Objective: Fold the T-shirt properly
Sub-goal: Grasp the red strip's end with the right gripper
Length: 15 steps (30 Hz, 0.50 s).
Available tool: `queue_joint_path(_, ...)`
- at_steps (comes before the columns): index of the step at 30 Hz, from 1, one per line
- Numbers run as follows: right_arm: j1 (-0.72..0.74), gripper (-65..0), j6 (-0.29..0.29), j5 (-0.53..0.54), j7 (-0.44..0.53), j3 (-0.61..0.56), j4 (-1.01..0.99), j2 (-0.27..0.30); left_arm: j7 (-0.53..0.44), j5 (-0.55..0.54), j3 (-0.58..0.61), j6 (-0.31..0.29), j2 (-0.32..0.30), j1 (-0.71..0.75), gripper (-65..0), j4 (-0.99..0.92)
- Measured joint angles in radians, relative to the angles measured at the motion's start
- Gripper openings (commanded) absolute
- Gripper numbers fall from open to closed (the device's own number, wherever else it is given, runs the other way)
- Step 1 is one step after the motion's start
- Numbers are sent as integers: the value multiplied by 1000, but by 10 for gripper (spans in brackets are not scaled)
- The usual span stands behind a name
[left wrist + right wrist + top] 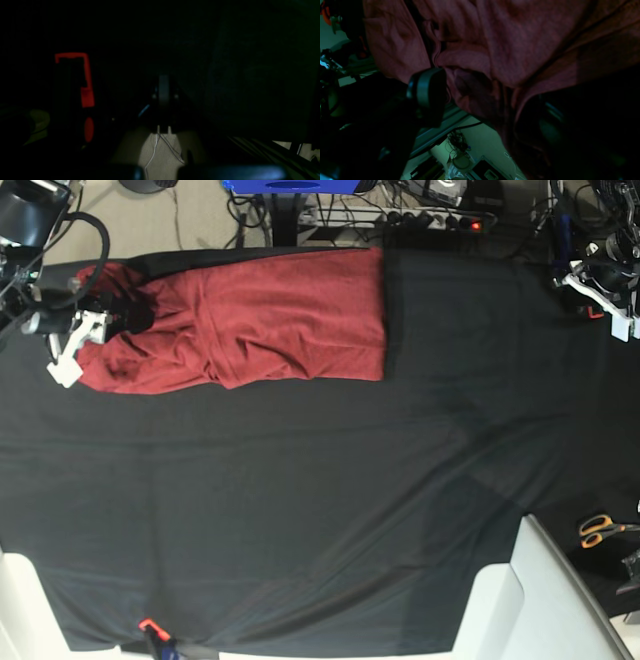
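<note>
The shirt [260, 325] lies at the far edge of the desk [320, 510], part-folded into a long band: one end squared off and flat toward the middle, the other bunched and wrinkled right at the right pincer [85, 330]. In the right wrist view the cloth [495, 50] fills the space ahead of that pincer, piled in soft ridges, and drapes between its fingers; one finger [427, 90] shows at the left, the other is lost in shadow at the right. The jaws stand wide apart, and whether they hold any cloth I cannot tell.

The knit looks thin, light and limp. It should sag and slide on itself when lifted, so one pinch would probably drag a bunch, not a clean edge. The better hold is likely a hem or seam at the crumpled end, just ahead of the right pincer, taken through every layer.

The left pincer [610, 290] sits well apart from the shirt at the desk's other side, clenched on nothing. Scissors [600, 530] lie near that side's edge.
</note>
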Motion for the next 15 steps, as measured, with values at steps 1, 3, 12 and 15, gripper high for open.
queue_joint_path(1,0,-302,0,-13,11,0,0,0,0,0,0,0,0,0,-650,0)
queue_joint_path(3,0,-359,0,-25,18,0,0,0,0,0,0,0,-1,0,-650,0)
queue_joint_path(12,-2,-420,0,-38,18,0,-7,-3,0,0,0,0,0,-3,-650,0)
queue_joint_path(15,6,-420,0,-34,17,0,-29,-3,0,0,0,0,0,-3,-650,0)
